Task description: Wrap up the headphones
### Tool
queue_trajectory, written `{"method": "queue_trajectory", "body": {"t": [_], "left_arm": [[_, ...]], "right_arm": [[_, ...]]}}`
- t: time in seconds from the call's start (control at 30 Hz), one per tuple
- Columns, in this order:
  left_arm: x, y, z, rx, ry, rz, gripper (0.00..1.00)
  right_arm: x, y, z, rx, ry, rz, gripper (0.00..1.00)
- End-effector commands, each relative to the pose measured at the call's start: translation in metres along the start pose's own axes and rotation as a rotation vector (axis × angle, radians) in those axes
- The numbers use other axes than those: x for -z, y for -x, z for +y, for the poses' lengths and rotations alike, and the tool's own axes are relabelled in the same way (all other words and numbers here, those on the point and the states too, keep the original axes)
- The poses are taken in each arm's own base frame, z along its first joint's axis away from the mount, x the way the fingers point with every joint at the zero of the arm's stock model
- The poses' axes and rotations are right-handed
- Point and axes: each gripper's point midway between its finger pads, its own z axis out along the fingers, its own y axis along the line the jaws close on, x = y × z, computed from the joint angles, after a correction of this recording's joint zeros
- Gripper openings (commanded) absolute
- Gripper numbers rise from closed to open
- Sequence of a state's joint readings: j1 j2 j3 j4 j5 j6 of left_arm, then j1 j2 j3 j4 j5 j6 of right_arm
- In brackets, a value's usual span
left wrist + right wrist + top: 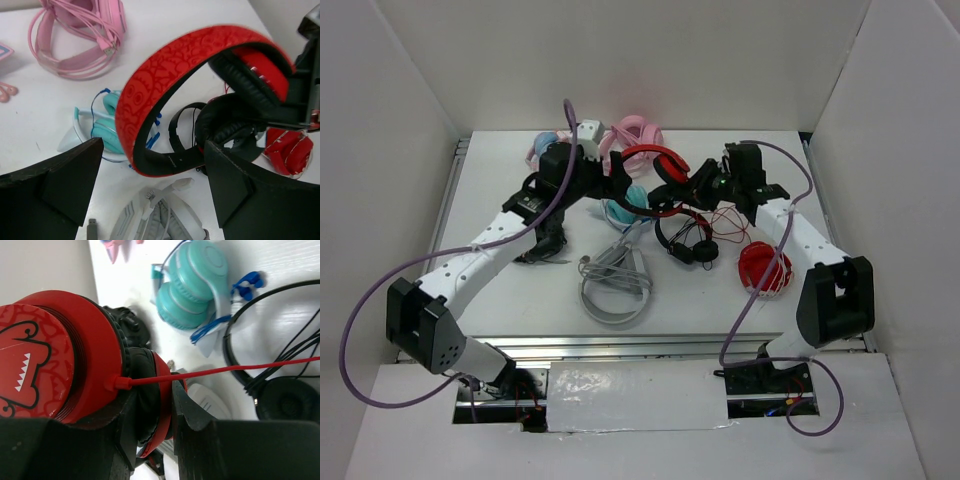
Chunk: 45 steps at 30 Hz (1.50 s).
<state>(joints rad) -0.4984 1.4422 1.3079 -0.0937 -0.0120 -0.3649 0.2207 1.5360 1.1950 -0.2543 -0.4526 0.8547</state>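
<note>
The headphones hang above the table's middle, between my two arms. Their patterned red headband arches across the left wrist view, and its black-lined lower end lies in the gap of my left gripper, which is open and touches nothing. My right gripper is shut on one ear cup, its fingers pressing the black pad and red rim. The other glossy red cup fills the left of the right wrist view. The thin red cable runs taut from it to the right, and trails down to the table.
Below lie teal headphones, a black on-ear pair, a compact red pair with whitish cord and a grey headset. Pink headphones sit at the back. White walls enclose the table on three sides.
</note>
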Motion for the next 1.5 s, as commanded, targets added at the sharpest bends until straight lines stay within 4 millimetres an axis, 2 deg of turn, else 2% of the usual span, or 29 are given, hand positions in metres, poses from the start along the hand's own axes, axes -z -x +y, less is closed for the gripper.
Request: {"method": "queue_trajectory", "body": {"t": [0.0,0.17,0.27,0.3,0.37,0.7,0.77,0.9,1.0,1.1,1.13,1.27,1.37,1.4,1.47], "left_arm": [[0.001,0.012,-0.001,-0.056,0.086,-0.042,0.94],[0.003,0.003,-0.001,-0.055,0.153,-0.076,0.92],[0.000,0.004,0.002,-0.044,0.230,-0.081,0.83],[0.002,0.007,0.009,-0.039,0.278,-0.096,0.77],[0.001,0.005,0.007,-0.032,0.301,-0.099,0.72],[0.003,0.018,0.020,-0.061,0.424,-0.151,0.67],[0.004,0.020,0.017,-0.071,0.402,-0.160,0.66],[-0.001,0.014,0.015,-0.080,0.386,-0.145,0.61],[-0.005,0.010,0.017,-0.081,0.394,-0.140,0.58],[-0.007,0.009,0.015,-0.068,0.385,-0.143,0.50],[-0.008,0.009,0.014,-0.067,0.378,-0.144,0.44],[-0.008,0.010,0.016,-0.072,0.385,-0.147,0.40],[-0.006,0.008,0.019,-0.056,0.403,-0.154,0.14],[-0.006,0.007,0.020,-0.053,0.409,-0.158,0.00],[-0.004,0.009,0.021,-0.060,0.412,-0.164,0.00]], "right_arm": [[0.025,0.015,0.048,0.045,0.144,-0.084,0.00],[0.031,0.010,0.053,0.049,0.146,-0.099,0.00],[0.038,0.007,0.059,0.078,0.135,-0.122,0.00],[0.039,0.006,0.058,0.081,0.128,-0.125,0.00],[0.042,0.004,0.058,0.097,0.110,-0.138,0.00],[0.049,0.001,0.050,0.138,0.042,-0.159,0.00],[0.048,0.001,0.046,0.148,0.020,-0.164,0.00],[0.045,-0.002,0.040,0.172,-0.027,-0.166,0.00],[0.045,-0.007,0.050,0.186,0.028,-0.144,0.00],[0.042,-0.011,0.052,0.199,0.019,-0.132,0.00],[0.043,-0.010,0.052,0.205,0.018,-0.131,0.00],[0.047,-0.014,0.059,0.208,0.059,-0.131,0.00],[0.050,-0.021,0.071,0.235,0.131,-0.098,0.00],[0.051,-0.023,0.074,0.240,0.154,-0.083,0.00],[0.051,-0.029,0.076,0.262,0.187,-0.050,0.00]]}}
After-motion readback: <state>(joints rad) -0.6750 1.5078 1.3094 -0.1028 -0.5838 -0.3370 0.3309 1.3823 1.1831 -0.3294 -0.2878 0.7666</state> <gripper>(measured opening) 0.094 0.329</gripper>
